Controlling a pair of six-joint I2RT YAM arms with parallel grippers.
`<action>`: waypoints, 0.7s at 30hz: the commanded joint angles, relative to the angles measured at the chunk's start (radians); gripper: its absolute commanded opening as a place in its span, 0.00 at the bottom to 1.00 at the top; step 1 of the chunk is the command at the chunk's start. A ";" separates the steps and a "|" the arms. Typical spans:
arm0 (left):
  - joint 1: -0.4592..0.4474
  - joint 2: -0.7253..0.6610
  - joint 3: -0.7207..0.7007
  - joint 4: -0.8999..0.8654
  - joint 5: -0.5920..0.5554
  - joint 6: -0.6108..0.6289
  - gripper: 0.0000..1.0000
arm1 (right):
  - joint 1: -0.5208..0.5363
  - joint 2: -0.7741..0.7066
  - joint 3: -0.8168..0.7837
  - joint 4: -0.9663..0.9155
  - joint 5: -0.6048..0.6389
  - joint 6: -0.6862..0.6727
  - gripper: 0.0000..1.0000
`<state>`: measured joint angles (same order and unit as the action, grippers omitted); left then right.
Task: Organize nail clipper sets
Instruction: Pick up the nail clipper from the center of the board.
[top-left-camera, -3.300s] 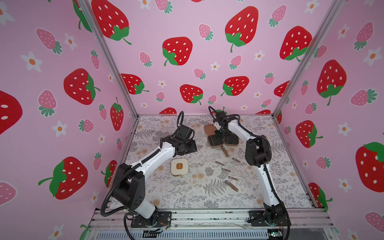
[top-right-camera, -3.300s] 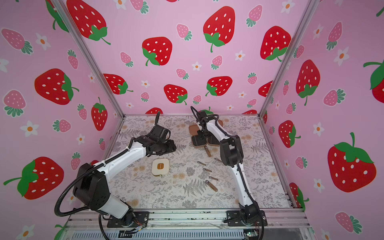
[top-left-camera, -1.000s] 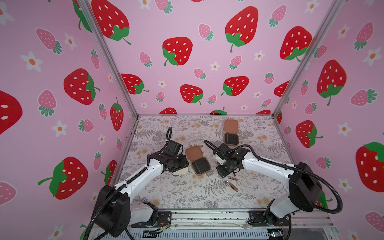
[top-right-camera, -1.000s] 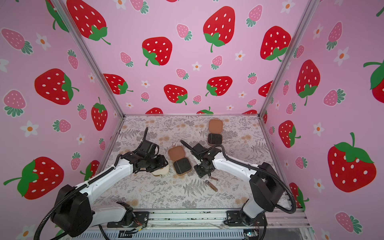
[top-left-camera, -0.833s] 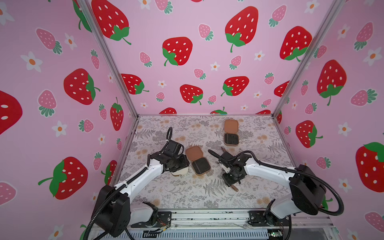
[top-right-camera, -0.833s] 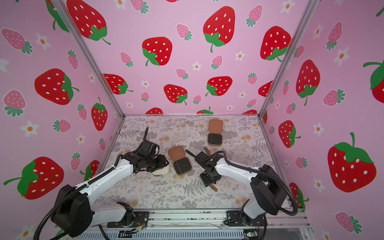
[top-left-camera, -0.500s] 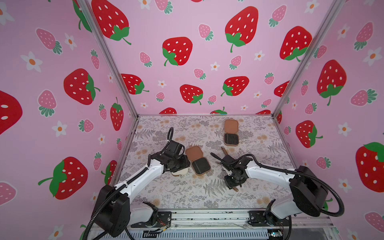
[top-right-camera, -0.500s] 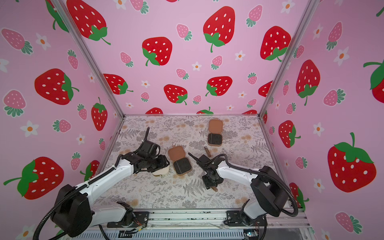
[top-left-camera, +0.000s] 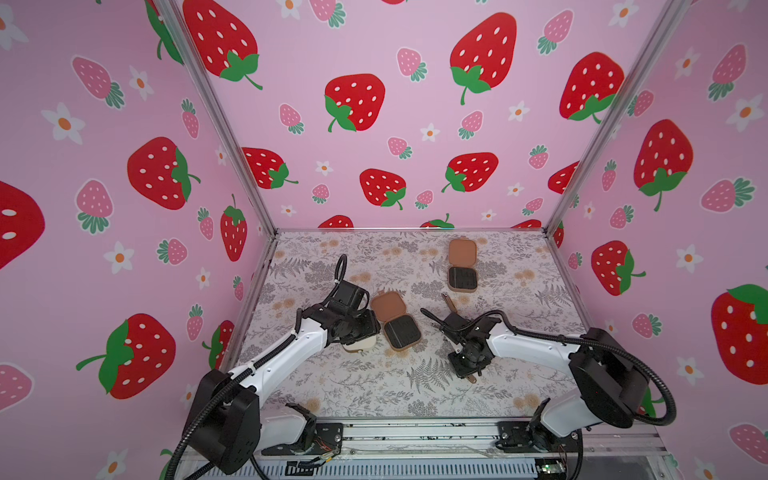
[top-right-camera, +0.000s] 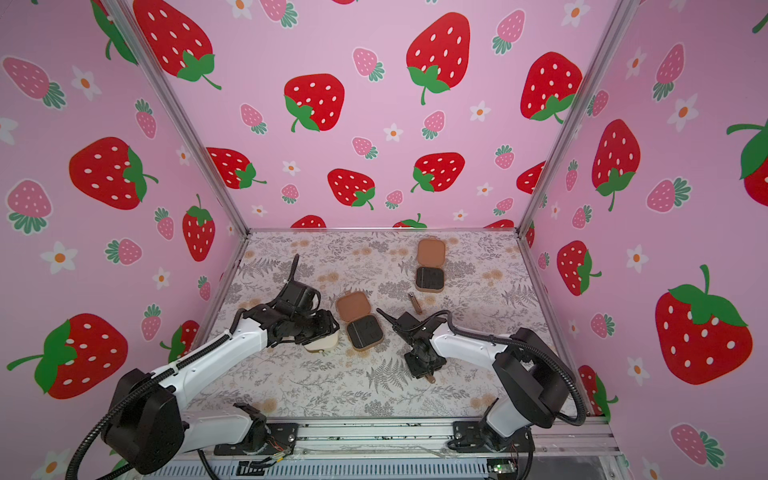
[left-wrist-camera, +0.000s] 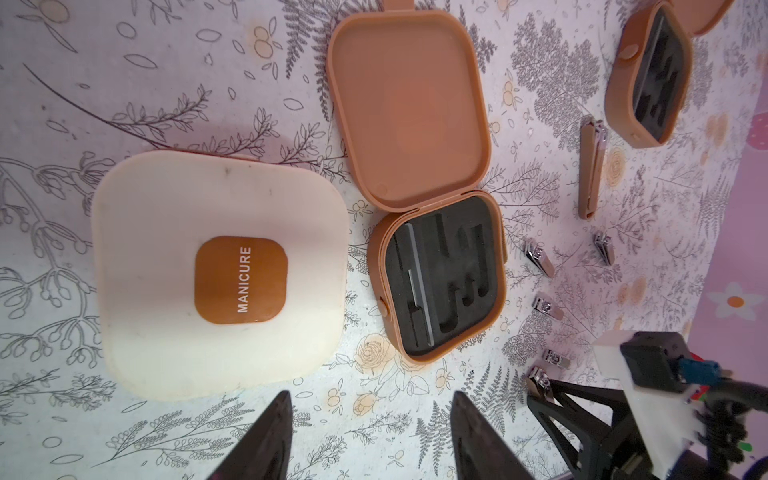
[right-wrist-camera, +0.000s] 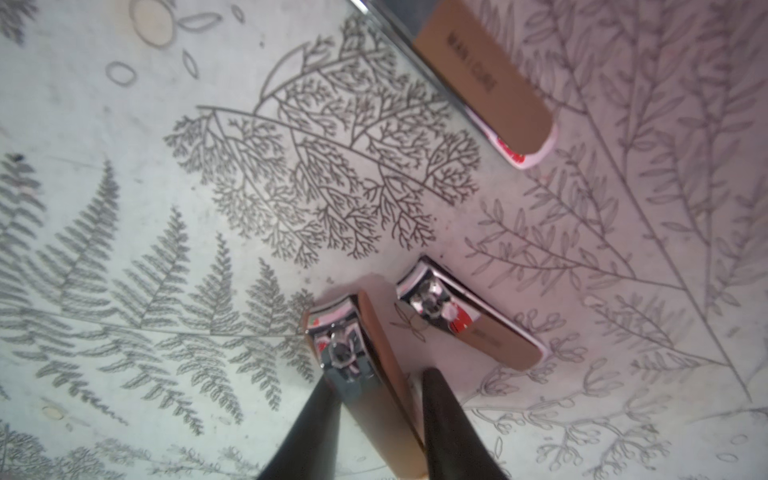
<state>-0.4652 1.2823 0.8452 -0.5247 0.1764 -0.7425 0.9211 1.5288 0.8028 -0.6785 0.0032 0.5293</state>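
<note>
My right gripper (right-wrist-camera: 376, 415) is low over the mat at the front right, its jaws closing on a long brown-handled nail clipper (right-wrist-camera: 365, 374) tipped on its edge. A small clipper (right-wrist-camera: 469, 328) lies just beside it, and a long brown-handled one (right-wrist-camera: 482, 79) lies farther off. My left gripper (left-wrist-camera: 370, 424) hangs open and empty beside the closed cream case (left-wrist-camera: 220, 270). Next to that case, an open brown case (left-wrist-camera: 440, 282) shows its black slotted inside. In both top views the left gripper (top-left-camera: 365, 332) covers most of the cream case (top-left-camera: 359, 345).
A second open brown case (top-left-camera: 462, 279) sits toward the back right, with a long clipper (top-left-camera: 449, 302) in front of it. Several small clippers (left-wrist-camera: 538, 259) lie loose on the floral mat between the middle case and the right arm. Pink walls close in three sides.
My right gripper has moved toward the front of the mat, come down over the loose clippers and begun to close around one. The left arm has shifted and come down a little, still open.
</note>
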 joint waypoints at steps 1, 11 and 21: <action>-0.005 -0.010 0.008 -0.005 -0.008 -0.012 0.62 | 0.009 0.001 -0.042 -0.023 -0.019 0.029 0.27; -0.006 0.002 0.003 0.006 -0.011 -0.015 0.62 | 0.024 0.020 0.061 -0.051 -0.014 0.001 0.14; -0.006 0.015 -0.008 0.034 0.000 -0.021 0.61 | 0.028 0.114 0.362 -0.137 -0.045 -0.074 0.14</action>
<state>-0.4660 1.2888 0.8440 -0.5056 0.1764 -0.7570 0.9409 1.5932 1.0866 -0.7578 -0.0200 0.4870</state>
